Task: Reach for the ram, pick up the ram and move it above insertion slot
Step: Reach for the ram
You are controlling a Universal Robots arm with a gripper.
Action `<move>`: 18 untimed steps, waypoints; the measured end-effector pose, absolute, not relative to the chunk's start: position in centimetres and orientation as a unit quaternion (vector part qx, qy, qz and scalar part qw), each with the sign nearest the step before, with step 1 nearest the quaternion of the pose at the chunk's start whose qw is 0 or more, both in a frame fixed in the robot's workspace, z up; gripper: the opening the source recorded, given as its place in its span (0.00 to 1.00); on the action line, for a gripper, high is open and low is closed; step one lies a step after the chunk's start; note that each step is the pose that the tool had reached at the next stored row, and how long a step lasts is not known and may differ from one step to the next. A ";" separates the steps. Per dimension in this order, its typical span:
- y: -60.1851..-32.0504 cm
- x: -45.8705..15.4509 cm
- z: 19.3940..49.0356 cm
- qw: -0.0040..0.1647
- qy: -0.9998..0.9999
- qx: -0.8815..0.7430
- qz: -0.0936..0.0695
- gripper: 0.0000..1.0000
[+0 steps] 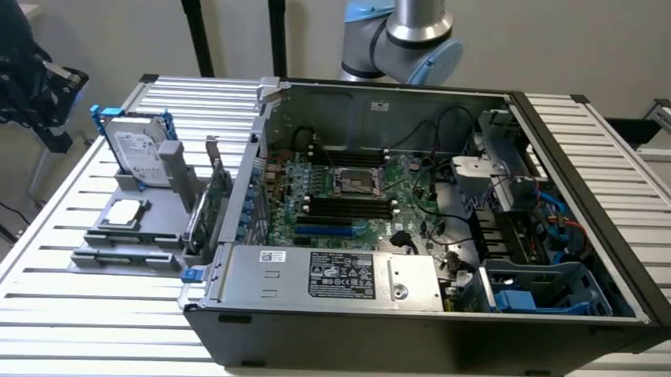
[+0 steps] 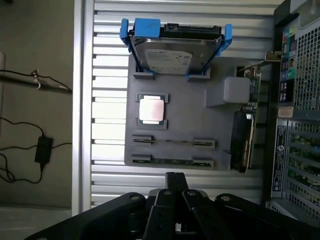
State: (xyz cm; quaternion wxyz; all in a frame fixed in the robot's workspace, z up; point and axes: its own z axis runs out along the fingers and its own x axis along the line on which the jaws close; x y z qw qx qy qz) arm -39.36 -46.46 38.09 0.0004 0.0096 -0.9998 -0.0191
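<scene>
The ram (image 2: 172, 161) is a thin green stick standing on edge between two pairs of clips, in the row of the grey fixture (image 2: 220, 75) closest to my fingers. My gripper (image 2: 175, 176) hangs above the slatted table just short of that row, its two black fingers (image 2: 169, 186) pressed together, shut on nothing. The motherboard's black slots (image 1: 341, 206) lie inside the open computer case (image 1: 587, 196), beside the processor socket. Part of my arm (image 1: 409, 31) rises behind the case in the exterior view.
The fixture (image 1: 157, 224) also carries a silver hard drive (image 2: 175, 50) in blue brackets, a square processor chip (image 2: 151, 110) and an upright green expansion card (image 2: 247, 125). A power supply (image 1: 335, 275) fills the case's near side. Cables and a blue drive cage (image 1: 535, 294) crowd its right.
</scene>
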 end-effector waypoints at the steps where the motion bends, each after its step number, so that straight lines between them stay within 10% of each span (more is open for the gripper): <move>1: -46.6 -39.1 38.0 0.000 -1.000 0.010 -0.019 0.11; 18: -47.8 -36.3 35.5 0.001 -1.000 0.012 -0.018 0.11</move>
